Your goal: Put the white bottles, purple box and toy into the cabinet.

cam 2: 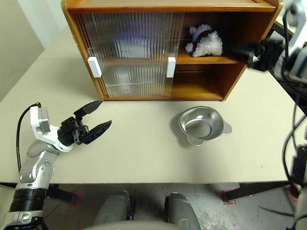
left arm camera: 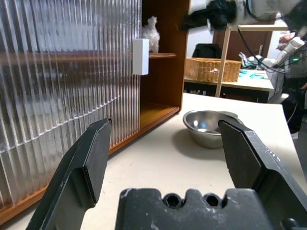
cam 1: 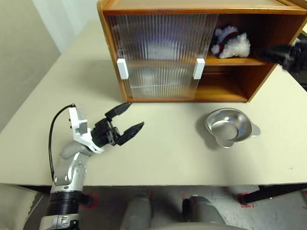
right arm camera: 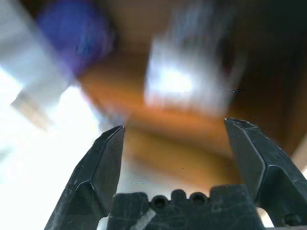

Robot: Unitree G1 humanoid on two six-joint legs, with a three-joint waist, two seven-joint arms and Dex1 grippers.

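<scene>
While the toy (cam 1: 231,42) sits on the upper shelf of the cabinet (cam 1: 190,2), in the open right half, the right gripper (cam 2: 242,53) hangs just outside that opening with fingers spread and nothing between them. Both ribbed doors (cam 1: 161,54) cover the left half; pale and purplish shapes show behind them, too blurred to identify. Left gripper (cam 1: 127,121) hovers over the near left of the table (cam 1: 160,155), fingers wide apart, empty, aimed toward the cabinet. Metal bowl (cam 1: 228,126) rests on the table near the cabinet's right end, apart from it.
</scene>
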